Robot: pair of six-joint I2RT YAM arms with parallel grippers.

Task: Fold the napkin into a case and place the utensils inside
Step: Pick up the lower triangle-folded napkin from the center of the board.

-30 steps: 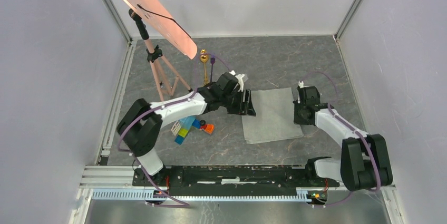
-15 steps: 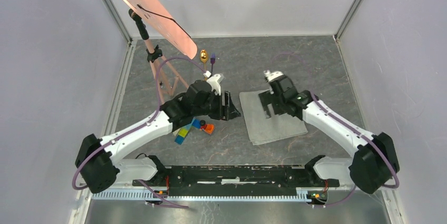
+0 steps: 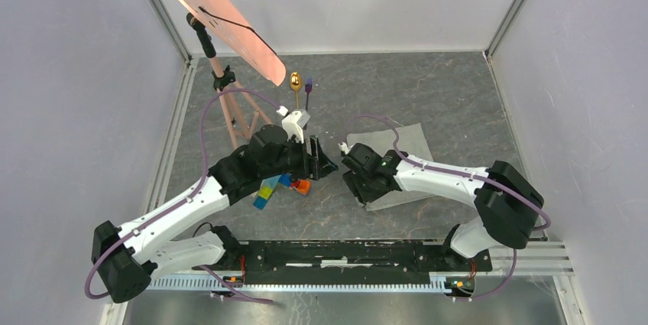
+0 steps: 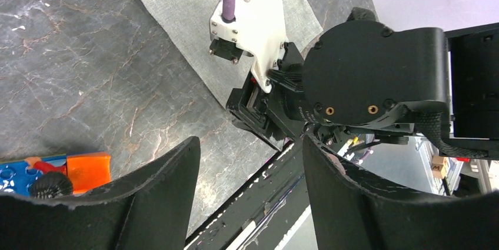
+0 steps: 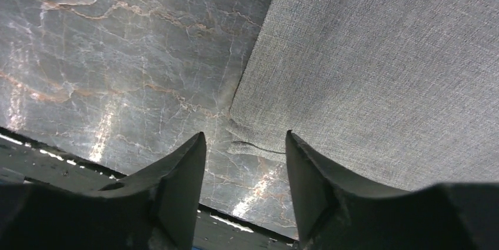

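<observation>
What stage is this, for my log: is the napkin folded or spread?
Partly folded: the napkin lies as a broad doubled sheet, not a narrow strip; only one corner is slightly wrinkled.

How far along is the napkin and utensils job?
Only a first fold is done: the napkin lies as a wide sheet, not a narrow strip. In hand: the right gripper hangs open over its near corner; the left gripper is open beside it, empty. To do: the rest of the folding, then the spoon and fork at the far side.

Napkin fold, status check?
Left gripper open, empty. Right gripper open over napkin corner. Napkin folded once, no case yet; spoon and fork far side. Blocks beside left gripper, off the napkin.
</observation>
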